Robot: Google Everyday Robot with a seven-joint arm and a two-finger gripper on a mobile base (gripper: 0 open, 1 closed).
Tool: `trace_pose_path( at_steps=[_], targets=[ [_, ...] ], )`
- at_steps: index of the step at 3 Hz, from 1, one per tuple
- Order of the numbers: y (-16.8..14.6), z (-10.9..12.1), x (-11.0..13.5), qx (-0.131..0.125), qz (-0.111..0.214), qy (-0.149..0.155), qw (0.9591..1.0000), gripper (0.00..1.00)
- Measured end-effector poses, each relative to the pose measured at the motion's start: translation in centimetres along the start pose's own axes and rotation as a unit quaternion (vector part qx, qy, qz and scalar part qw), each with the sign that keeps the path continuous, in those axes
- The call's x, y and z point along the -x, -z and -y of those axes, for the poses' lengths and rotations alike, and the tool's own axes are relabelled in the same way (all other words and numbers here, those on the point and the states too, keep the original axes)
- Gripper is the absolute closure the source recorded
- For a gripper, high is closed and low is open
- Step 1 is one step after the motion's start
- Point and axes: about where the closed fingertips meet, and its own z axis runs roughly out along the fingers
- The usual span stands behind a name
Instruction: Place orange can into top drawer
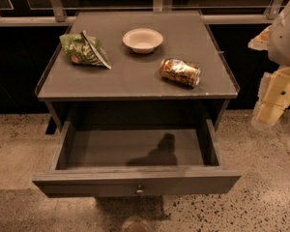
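Note:
The orange can (180, 72) lies on its side on the right part of the grey cabinet top (135, 76), near the front edge. The top drawer (135, 153) is pulled fully open below it and its inside is empty; its front panel carries a small round knob (139, 190). My gripper (273, 105) hangs at the right edge of the view, beside the cabinet's right side and to the right of the can, touching nothing.
A green chip bag (84, 50) lies at the back left of the cabinet top. A white bowl (142, 39) stands at the back centre. The top has a raised rim. A railing (135, 18) runs behind the cabinet. Speckled floor (261, 192) surrounds it.

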Motion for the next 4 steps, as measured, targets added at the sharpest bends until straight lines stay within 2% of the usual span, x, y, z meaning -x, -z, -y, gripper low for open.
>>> trace_pose_path(
  at_steps=[1,2,3,4],
  targets=[
    [0.0,0.0,0.0,0.0,0.0,0.0,1.0,0.0],
    [-1.3,2.2,0.1,-0.005,0.022,-0.012,0.9997,0.0],
    [-4.3,5.8,1.2,0.0,0.058,-0.025,0.998,0.0],
    [-7.1,8.6,2.9,0.012,0.08,-0.025,0.9964,0.0]
  ],
)
